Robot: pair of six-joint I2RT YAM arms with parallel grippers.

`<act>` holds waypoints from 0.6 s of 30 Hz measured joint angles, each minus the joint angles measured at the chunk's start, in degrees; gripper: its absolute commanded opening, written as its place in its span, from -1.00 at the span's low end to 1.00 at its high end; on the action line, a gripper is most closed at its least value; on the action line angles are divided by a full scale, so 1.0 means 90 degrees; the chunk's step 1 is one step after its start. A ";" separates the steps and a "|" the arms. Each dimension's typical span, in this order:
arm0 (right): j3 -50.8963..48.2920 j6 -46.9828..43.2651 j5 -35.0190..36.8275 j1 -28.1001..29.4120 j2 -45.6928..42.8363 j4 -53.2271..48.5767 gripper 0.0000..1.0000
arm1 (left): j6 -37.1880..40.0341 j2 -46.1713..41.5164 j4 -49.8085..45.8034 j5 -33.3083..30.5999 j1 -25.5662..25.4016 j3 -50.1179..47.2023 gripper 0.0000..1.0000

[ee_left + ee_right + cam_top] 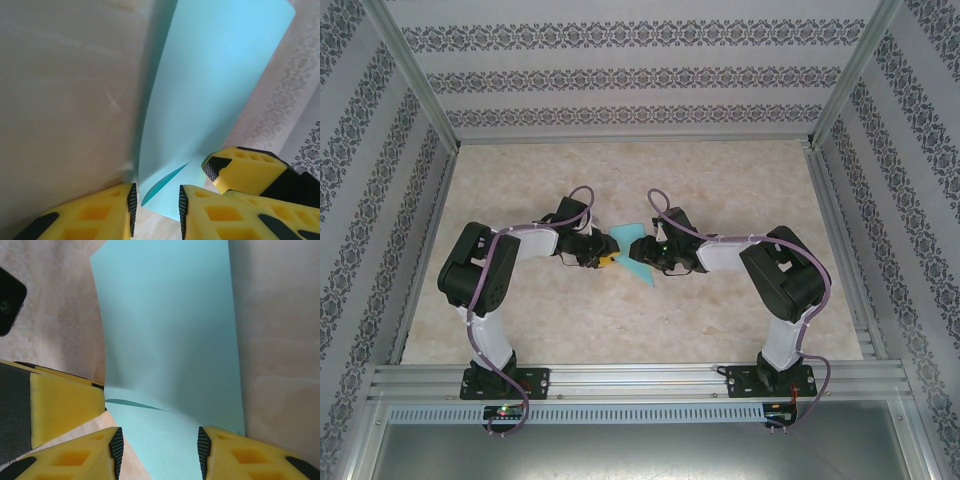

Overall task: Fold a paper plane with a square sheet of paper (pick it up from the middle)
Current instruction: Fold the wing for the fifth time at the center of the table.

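So this one's well under way, as far as I can see. The square sheet of paper (642,268) is out in the middle of the table (720,180), right between the two arms, and it reads as a folded turquoise piece. There's a tapering shape with a pointed end that I can make out. There's a dark slit near the bottom edge in both wrist views, and it looks more like folded layers gaping than the paper just bowing.

The sheet is bowed and seems partly up off the table, curving away from both cameras.

The left gripper (603,258) has the sheet's lower corner sitting between its yellow fingers (120,210). The jaws stand apart, with a sliver of table showing next to one pad, so I'd say it isn't pinching.

The right gripper (645,248) comes in from the opposite side, so close that one of its fingers pokes into the left wrist view. Its jaws are fairly wide with the sheet running between the pads. I honestly can't tell whether it's gripping or just straddling the paper.

My guess is that several folds are already made.
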 measured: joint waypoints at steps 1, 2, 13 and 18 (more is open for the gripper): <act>-0.0002 0.0000 0.0000 0.0000 0.0000 0.0000 -0.09 | -0.0002 0.0012 0.0012 0.0032 0.0000 0.0010 -0.38; 0.0000 0.0000 0.0000 0.0000 0.0000 0.0000 -0.09 | -0.0002 0.0032 0.0032 0.0051 0.0000 0.0022 -0.38; -0.0053 -0.0002 0.0000 -0.0002 -0.0002 0.0083 -0.13 | -0.0029 0.0153 0.0333 0.0338 0.0000 0.0051 -0.42; -0.0170 -0.0029 -0.0012 -0.0002 -0.0032 0.0304 -0.11 | -0.0160 0.0228 0.0627 0.0505 0.0000 0.0022 -0.44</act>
